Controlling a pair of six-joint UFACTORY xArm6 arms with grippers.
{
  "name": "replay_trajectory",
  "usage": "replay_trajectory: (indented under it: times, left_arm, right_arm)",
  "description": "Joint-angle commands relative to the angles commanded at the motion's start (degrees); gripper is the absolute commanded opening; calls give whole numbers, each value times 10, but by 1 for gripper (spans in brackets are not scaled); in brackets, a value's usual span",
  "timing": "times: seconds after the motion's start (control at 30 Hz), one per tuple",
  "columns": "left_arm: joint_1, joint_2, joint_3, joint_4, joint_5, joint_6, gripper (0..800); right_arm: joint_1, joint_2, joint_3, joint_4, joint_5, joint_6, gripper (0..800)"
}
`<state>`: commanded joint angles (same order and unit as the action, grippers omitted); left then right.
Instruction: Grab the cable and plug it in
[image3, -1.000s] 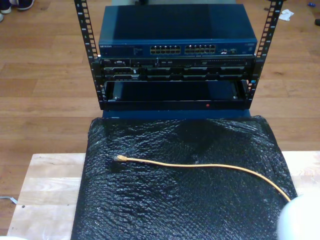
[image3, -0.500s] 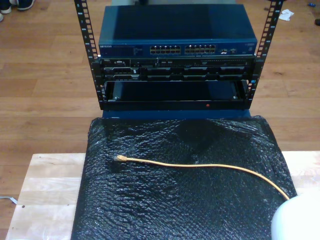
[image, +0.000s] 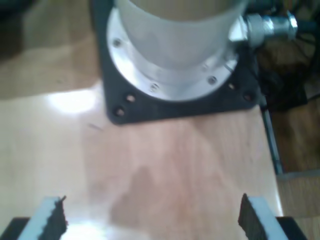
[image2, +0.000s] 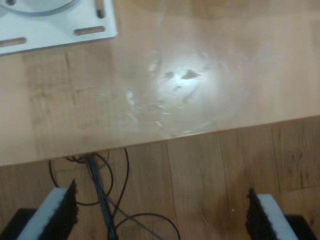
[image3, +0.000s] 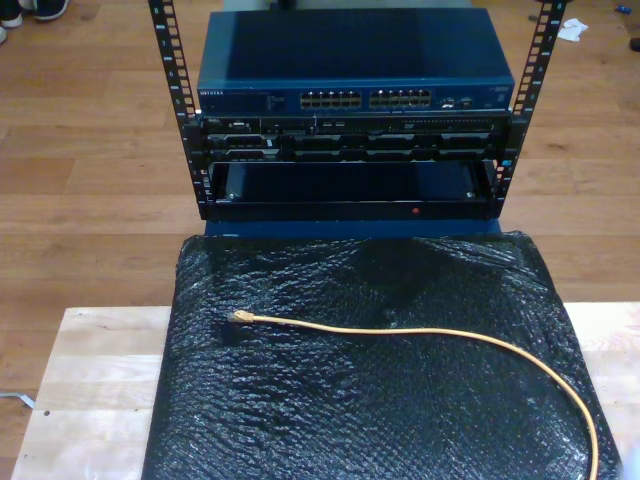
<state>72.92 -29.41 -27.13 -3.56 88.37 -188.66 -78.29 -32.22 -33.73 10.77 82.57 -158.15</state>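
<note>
the cable (image3: 430, 333), thin and yellow-orange, lies loose on the black bubble-wrap sheet (image3: 330, 410) that covers most of the pale wooden counter (image3: 90, 390) in the exterior view. its plug (image3: 238, 317) rests toward that view's left, and from there the cable runs nearly straight toward the exterior view's right, then bends down to the lower right corner of that view, where it meets the picture's edge. nothing grips it. beyond the sheet stands a black rack (image3: 350, 150) on the wooden floor (image3: 90, 180); at its top sits a blue network switch (image3: 355, 65) with two banks of ports (image3: 365, 99) on its front face, darker units beneath it, and an open bay below those. my first pincer (image: 150, 220) is released, its two black-padded fingers (image: 56, 220) well apart, with only bare wooden counter (image: 165, 165) between them; ahead of it a pale cylindrical arm base (image: 175, 40) sits on a black mounting plate (image: 175, 107) bolted to the wood. my second pincer (image2: 162, 212) is likewise released, its fingers (image2: 64, 210) set wide, hanging past the counter's edge (image2: 165, 140) over wooden floor (image2: 210, 180), where thin dark wires (image2: 107, 205) trail; a white plate (image2: 55, 22) lies on the counter (image2: 200, 75) further on.
</note>
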Motion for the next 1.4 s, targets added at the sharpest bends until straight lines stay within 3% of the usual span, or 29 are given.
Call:
replay_trajectory:
  times: [0.2,0.43,0.67,1.13,1.4]
  left_arm:
    - [-72,1,-36,-39,28,-73,800]
    - [-170,1,-48,-62,55,-183,800]
    - [-222,1,-51,-93,57,-251,799]
    - [-314,5,-72,-166,55,-372,800]
    - [-360,5,-84,-195,53,-420,799]
  right_arm:
    - [56,69,-84,25,55,93,800]
    - [85,83,-133,87,98,169,800]
    - [120,106,-188,150,177,238,799]
    - [185,108,-233,251,229,348,797]
    - [222,109,-234,265,225,375,797]
